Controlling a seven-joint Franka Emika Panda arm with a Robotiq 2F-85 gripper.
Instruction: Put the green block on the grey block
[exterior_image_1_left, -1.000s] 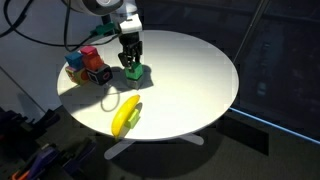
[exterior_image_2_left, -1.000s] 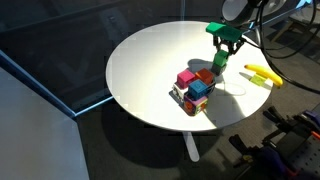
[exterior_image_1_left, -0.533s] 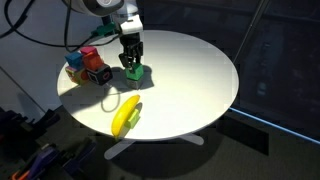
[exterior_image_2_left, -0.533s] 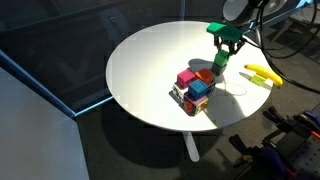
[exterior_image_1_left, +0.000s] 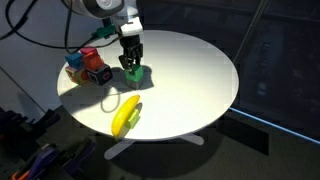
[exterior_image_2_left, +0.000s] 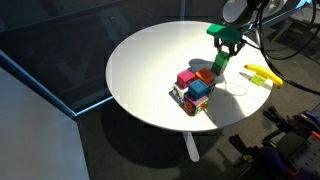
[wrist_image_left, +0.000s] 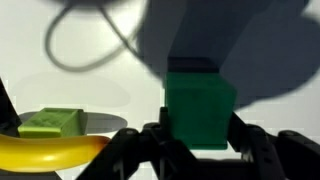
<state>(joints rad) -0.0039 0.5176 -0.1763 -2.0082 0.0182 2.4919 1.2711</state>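
Observation:
The green block (wrist_image_left: 200, 105) is a bright green cube between my two black fingers in the wrist view. In both exterior views it is held above the white round table, in my gripper (exterior_image_1_left: 131, 62) (exterior_image_2_left: 226, 47); the block shows there as well (exterior_image_1_left: 138, 72) (exterior_image_2_left: 220, 63). The fingers press against both its sides, so my gripper (wrist_image_left: 200, 140) is shut on it. I can make out the grey block in both exterior views, right below the green block; a dark patch just beyond the green block in the wrist view may be only shadow.
A cluster of red, blue, pink and orange blocks (exterior_image_1_left: 88, 66) (exterior_image_2_left: 193, 88) stands beside the gripper. A yellow banana-shaped thing (exterior_image_1_left: 125, 117) (exterior_image_2_left: 262, 75) (wrist_image_left: 40, 150) lies near the table's edge (exterior_image_1_left: 200, 120), with a light green piece (wrist_image_left: 50, 122) by it.

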